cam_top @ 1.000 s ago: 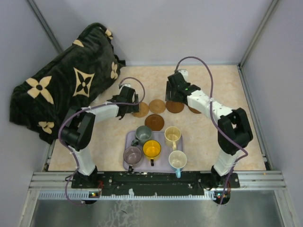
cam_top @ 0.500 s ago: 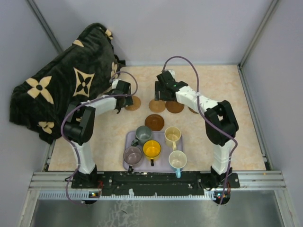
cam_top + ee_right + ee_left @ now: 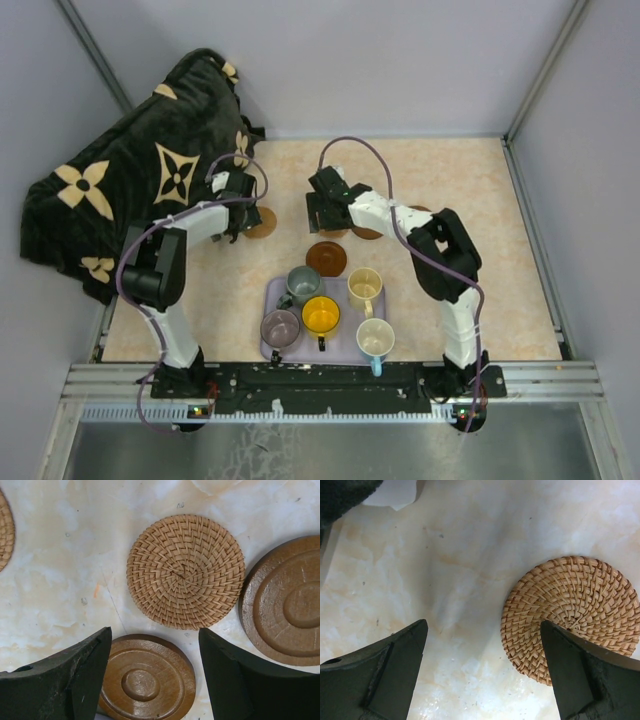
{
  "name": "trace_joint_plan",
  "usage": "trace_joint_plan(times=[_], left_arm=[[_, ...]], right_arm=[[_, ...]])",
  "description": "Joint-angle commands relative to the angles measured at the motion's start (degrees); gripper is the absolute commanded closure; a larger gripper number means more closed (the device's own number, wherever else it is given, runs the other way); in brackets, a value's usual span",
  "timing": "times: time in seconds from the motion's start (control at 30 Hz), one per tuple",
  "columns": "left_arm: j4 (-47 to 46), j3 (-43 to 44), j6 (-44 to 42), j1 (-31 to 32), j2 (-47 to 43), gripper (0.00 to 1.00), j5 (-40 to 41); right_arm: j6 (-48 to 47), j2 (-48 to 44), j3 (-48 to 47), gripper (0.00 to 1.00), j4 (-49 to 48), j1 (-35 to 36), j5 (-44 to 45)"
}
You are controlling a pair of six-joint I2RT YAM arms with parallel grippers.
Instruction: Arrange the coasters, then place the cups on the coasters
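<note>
Five coasters lie on the table behind the tray. A woven tan coaster (image 3: 264, 223) (image 3: 572, 610) lies by my left gripper (image 3: 236, 208) (image 3: 482, 645), which is open, with its right finger (image 3: 585, 675) over the coaster's edge. My right gripper (image 3: 325, 208) (image 3: 155, 632) hangs open above a second woven coaster, just behind a glossy brown wooden one (image 3: 147, 680) that shows between its fingers. Right of that woven coaster (image 3: 185, 570) is another wooden one (image 3: 285, 605). A dark coaster (image 3: 326, 258) lies near the tray. The cups stand on the tray: grey-green (image 3: 300, 283), yellow-orange (image 3: 321, 315), mauve (image 3: 280, 327), cream (image 3: 364, 285), pale blue (image 3: 375, 338).
The lavender tray (image 3: 345, 350) sits at the near middle of the table. A black blanket with tan flower shapes (image 3: 130, 190) is heaped over the far left corner, close to my left arm. Grey walls enclose the table.
Both grippers have moved left. The woven coaster by my left gripper has slid left with it. My right gripper now hangs over the middle coasters.
</note>
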State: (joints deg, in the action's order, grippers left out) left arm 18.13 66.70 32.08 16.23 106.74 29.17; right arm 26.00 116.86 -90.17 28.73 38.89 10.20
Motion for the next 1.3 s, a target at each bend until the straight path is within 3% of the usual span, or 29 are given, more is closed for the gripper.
trace_joint_plan(times=[0.0, 0.57, 1.0, 1.27], left_arm=[[9.3, -2.0, 0.1, -0.9, -1.1, 0.0, 0.0], [9.2, -4.8, 0.5, -2.0, -5.3, 0.0, 0.8], [7.2, -2.0, 0.6, -6.4, -1.8, 0.0, -2.9], [6.5, 2.1, 0.3, -7.4, 1.1, 0.0, -5.1]], right_arm=[[-1.4, 1.7, -4.2, 0.29, -1.7, 0.3, -1.3], [0.1, 11.6, -10.0, 0.3, -2.3, 0.7, -11.6], [1.1, 21.0, -24.0, 0.31, -1.2, 3.3, -17.9], [1.5, 23.4, -28.0, 0.31, -0.7, 4.4, -18.3]])
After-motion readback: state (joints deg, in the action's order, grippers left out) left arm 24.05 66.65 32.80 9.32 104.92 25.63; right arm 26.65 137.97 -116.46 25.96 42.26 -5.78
